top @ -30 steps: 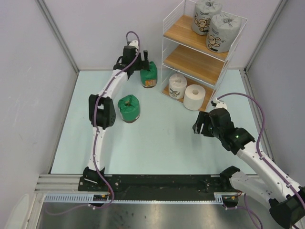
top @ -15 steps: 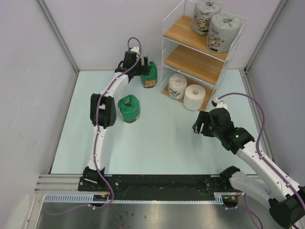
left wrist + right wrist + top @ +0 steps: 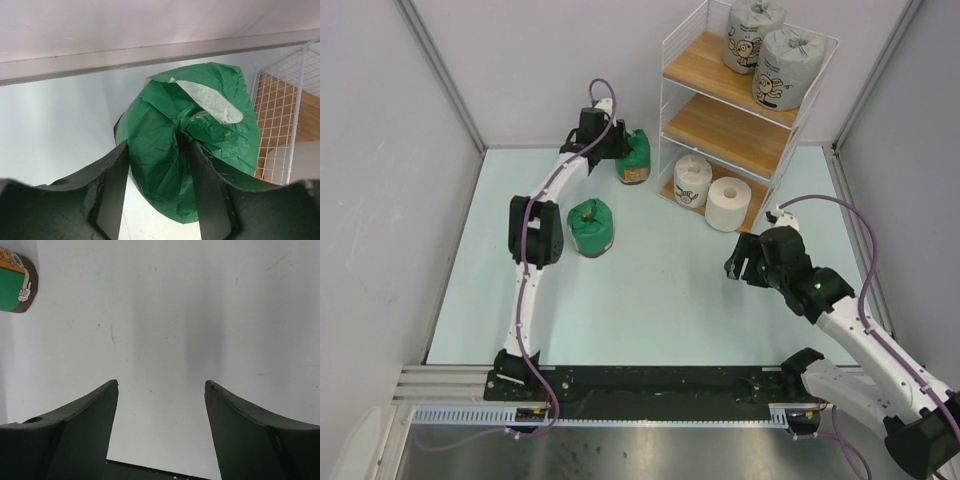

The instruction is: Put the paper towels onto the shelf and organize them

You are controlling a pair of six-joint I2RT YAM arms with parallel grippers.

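My left gripper (image 3: 613, 142) (image 3: 157, 150) is shut on the far green-wrapped roll (image 3: 634, 158) (image 3: 200, 125). One finger is in its crumpled core hole and the other outside its wall. The roll is beside the shelf (image 3: 720, 125), slightly tilted. A second green roll (image 3: 591, 226) (image 3: 14, 284) stands on the table. Two grey cartoon-print rolls (image 3: 772, 50) stand on the top board. A white-wrapped roll (image 3: 692, 179) and a bare white roll (image 3: 728, 203) are on the bottom board. My right gripper (image 3: 740, 262) (image 3: 161, 385) is open and empty over bare table.
The shelf's middle board (image 3: 730, 130) holds nothing. Its white wire side (image 3: 280, 100) is close to the right of the held roll. The back wall's metal rail (image 3: 150, 55) runs just behind it. Grey walls enclose the table on three sides.
My left gripper has moved down onto the far green roll and closed on its wall, tipping the roll slightly. The right arm has not moved.
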